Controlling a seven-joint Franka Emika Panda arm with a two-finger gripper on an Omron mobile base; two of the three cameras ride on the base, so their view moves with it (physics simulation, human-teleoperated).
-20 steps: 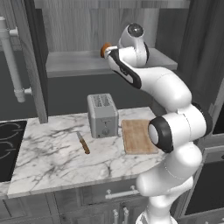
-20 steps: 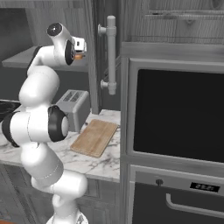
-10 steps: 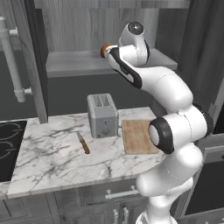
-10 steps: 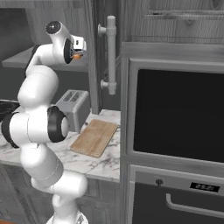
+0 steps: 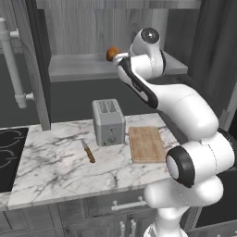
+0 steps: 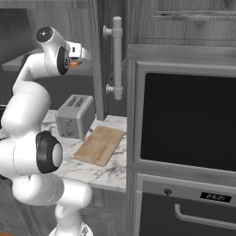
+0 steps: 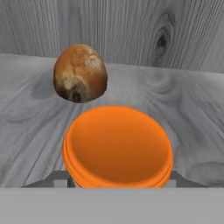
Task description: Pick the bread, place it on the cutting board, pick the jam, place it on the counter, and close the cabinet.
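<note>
In the hand view, the smooth round orange jam (image 7: 118, 146) fills the lower centre, clamped by the gripper (image 7: 118, 177). The rough, crusty brown bread (image 7: 80, 73) lies upper left on the grey wood-grain shelf (image 7: 183, 113).

A kitchen: marble tabletop (image 5: 55, 162) with a toaster (image 5: 108, 122), stovetop (image 5: 9, 152) (black), built-in oven (image 6: 189, 122), grey cabinets.

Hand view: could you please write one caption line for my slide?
Orange jam jar close in front, brown bread behind it on the grey shelf.
</note>
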